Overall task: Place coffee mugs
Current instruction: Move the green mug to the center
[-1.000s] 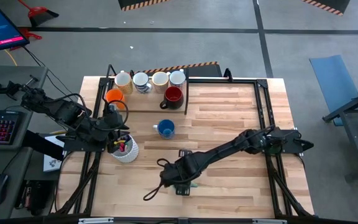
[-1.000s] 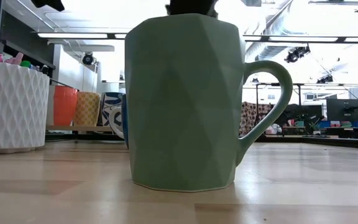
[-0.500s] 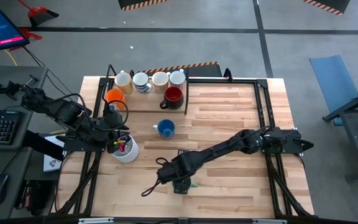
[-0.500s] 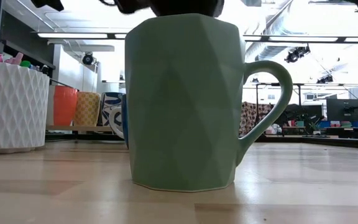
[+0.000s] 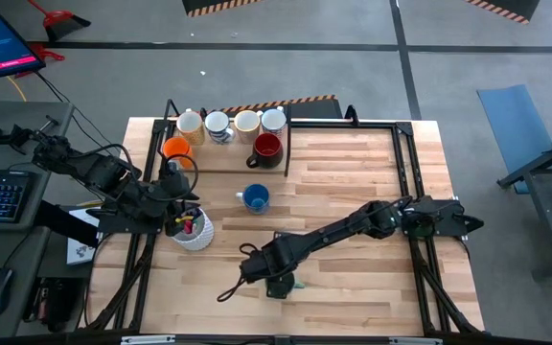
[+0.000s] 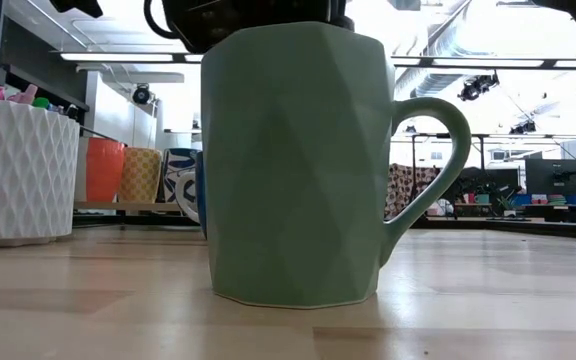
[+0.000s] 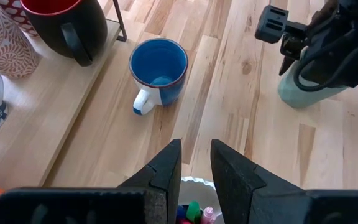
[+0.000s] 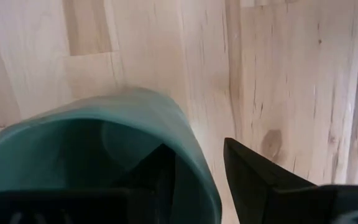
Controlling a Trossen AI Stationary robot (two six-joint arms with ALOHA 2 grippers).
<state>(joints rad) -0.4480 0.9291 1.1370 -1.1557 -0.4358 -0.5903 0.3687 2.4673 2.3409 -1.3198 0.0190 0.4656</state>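
The right gripper [image 8: 194, 171] straddles the rim of the green mug [image 8: 104, 155], one finger inside and one outside, not yet visibly clamped, at the table's [image 5: 353, 172] near centre. The blue mug [image 5: 255, 198] stands farther back; the left gripper [image 7: 194, 165], fingers slightly parted, hovers over the white pen holder [image 5: 195, 232].

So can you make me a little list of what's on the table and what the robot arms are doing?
right pincer: open, one finger inside the green mug, one outside its rim
green mug: upright on the table, near the front edge
left pincer: slightly open, above the white pen holder
blue mug: alone mid-table
other mugs: six at the back left
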